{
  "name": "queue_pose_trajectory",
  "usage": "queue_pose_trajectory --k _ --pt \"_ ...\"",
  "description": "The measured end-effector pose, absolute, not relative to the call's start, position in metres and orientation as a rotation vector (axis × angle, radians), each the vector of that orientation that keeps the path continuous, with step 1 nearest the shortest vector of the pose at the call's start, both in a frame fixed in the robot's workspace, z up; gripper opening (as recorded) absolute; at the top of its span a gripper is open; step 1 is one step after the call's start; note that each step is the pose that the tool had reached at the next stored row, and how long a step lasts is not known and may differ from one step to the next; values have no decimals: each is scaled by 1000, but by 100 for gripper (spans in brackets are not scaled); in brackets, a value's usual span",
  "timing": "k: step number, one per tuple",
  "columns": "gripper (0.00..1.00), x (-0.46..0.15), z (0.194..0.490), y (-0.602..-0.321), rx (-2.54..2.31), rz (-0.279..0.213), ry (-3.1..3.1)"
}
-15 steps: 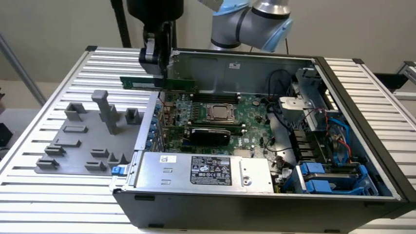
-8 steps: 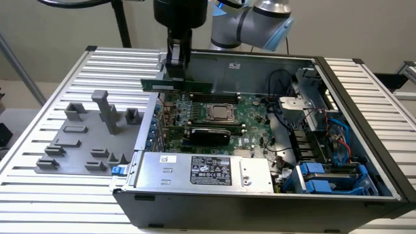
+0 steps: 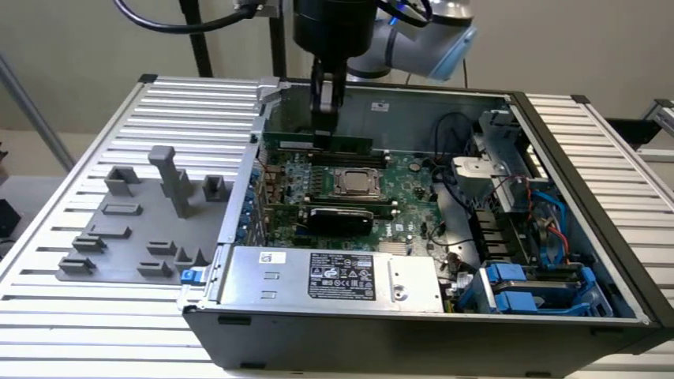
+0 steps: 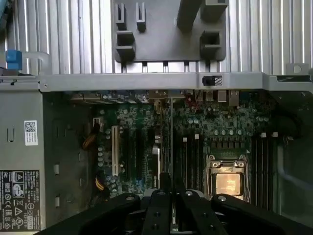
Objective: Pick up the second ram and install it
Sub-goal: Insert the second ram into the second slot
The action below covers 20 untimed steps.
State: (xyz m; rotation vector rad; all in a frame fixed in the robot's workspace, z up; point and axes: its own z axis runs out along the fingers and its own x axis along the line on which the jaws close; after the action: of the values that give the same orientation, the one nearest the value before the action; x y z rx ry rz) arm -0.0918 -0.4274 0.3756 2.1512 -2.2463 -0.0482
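My gripper (image 3: pixel 324 126) reaches down into the open computer case (image 3: pixel 589 197) at its far side, shut on the second ram (image 3: pixel 316 141). This is a long green stick held level just above the motherboard, beyond the CPU socket (image 3: pixel 356 183). In the wrist view the second ram (image 4: pixel 171 137) shows edge-on as a thin dark strip running out from between my black fingers (image 4: pixel 159 205). It hangs beside the black memory slots (image 4: pixel 190 161) next to the CPU socket (image 4: pixel 227 183). I cannot tell whether it touches a slot.
A grey fixture plate (image 3: pixel 137 229) with upright blocks lies on the slatted table at the exterior view's left. The power supply (image 3: pixel 327 276) fills the case's near side. Cables and blue drive bays (image 3: pixel 526 292) crowd the right. The case wall (image 4: pixel 146 81) stands close.
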Motion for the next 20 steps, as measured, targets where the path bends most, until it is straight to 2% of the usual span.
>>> queue_pose_trajectory --k 9,20 --pt "0 -56 359 -410 2151 -48 -2246" --pt "0 -41 339 -380 2151 -49 -2246"
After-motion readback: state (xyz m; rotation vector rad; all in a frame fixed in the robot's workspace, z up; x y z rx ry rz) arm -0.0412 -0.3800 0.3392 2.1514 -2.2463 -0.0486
